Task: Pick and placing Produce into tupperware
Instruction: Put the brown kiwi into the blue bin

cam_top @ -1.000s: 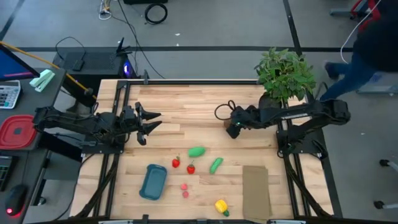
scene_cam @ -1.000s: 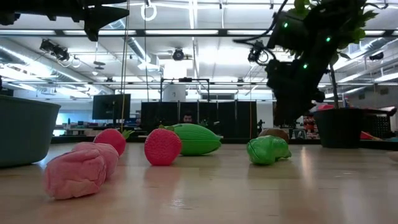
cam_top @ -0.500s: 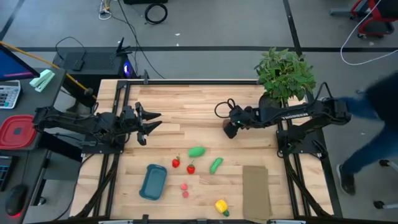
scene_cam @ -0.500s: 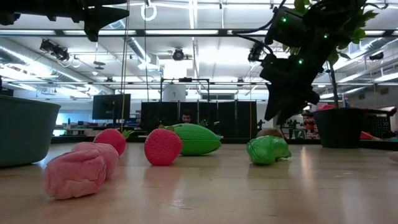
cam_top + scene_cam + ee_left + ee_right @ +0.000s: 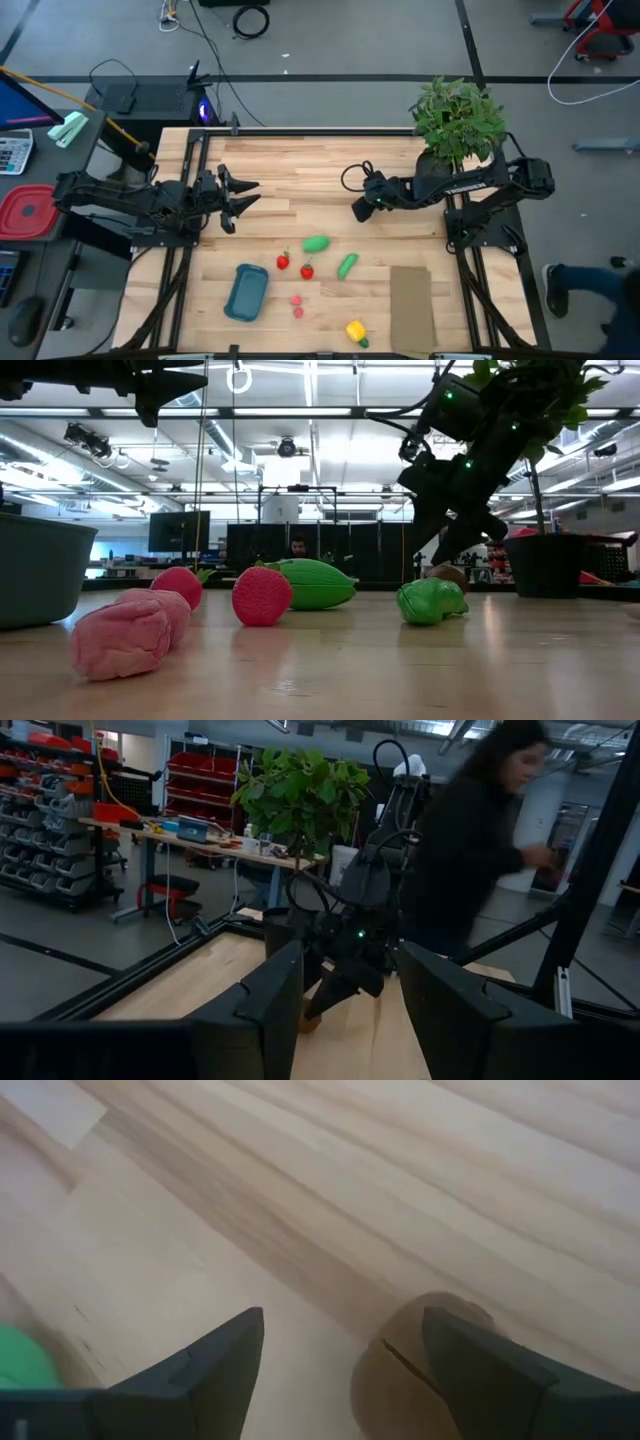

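Produce lies on the wooden table: two green pieces [image 5: 317, 243] [image 5: 347, 265], two red ones [image 5: 283, 262] [image 5: 307, 270], two pink ones [image 5: 297, 305] and a yellow one [image 5: 355, 330]. The teal tupperware [image 5: 246, 291] rests on its base near the table's near-left part. My right gripper [image 5: 358, 211] is open and hovers low over the table, its fingers pointing down at the brown round piece [image 5: 420, 1370], which lies on the table just ahead of them, untouched. That piece also shows in the low view [image 5: 442, 572]. My left gripper [image 5: 238, 196] waits open at the left.
A potted plant [image 5: 458, 118] stands at the table's far right corner. A flat cardboard rectangle [image 5: 410, 308] lies near the right near edge. A red container [image 5: 28, 212] sits off the table to the left. A person [image 5: 600, 300] stands beyond the table's right side.
My right gripper has moved toward the table's left edge and tipped, staying open above the brown round piece. A person has walked along the table's right side toward the near edge. The produce and the tupperware have kept still.
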You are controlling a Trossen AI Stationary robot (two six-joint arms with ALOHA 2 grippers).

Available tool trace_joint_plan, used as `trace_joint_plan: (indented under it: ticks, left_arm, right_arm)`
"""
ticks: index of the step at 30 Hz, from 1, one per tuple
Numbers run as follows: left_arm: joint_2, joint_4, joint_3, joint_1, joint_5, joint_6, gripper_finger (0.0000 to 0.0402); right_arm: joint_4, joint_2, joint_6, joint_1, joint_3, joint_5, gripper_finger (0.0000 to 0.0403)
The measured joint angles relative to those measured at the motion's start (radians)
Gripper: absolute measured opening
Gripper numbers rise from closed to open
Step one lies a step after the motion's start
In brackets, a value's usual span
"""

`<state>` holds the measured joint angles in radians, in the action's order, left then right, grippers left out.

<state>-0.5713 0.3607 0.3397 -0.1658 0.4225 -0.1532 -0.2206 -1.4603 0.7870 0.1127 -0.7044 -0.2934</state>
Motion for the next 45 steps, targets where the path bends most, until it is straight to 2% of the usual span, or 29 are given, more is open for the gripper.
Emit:
trace_joint_plan:
  ticks: [12,22,32,39,45]
  left_arm:
    - [0.0,-0.025,0.0,-0.002,0.0,-0.021,0.0172]
    - [0.0,-0.04,-0.001,-0.002,0.0,-0.02,0.0172]
    - [0.0,-0.046,-0.001,-0.002,0.0,-0.02,0.0173]
    - [0.0,-0.05,-0.001,-0.002,0.0,-0.02,0.0173]
    - [0.0,-0.053,-0.001,-0.002,0.0,-0.025,0.0172]
  right_arm:
    - [-0.08,0.056,0.035,0.0,0.0,-0.028,0.0284]
    - [-0.086,0.01,0.178,-0.02,0.0,-0.073,0.0284]
    - [-0.098,0.009,0.235,-0.019,0.0,-0.102,0.0284]
    - [-0.223,-0.017,0.285,-0.019,0.0,-0.117,0.0284]
    - [-0.209,-0.026,0.289,-0.019,0.0,-0.121,0.0284]
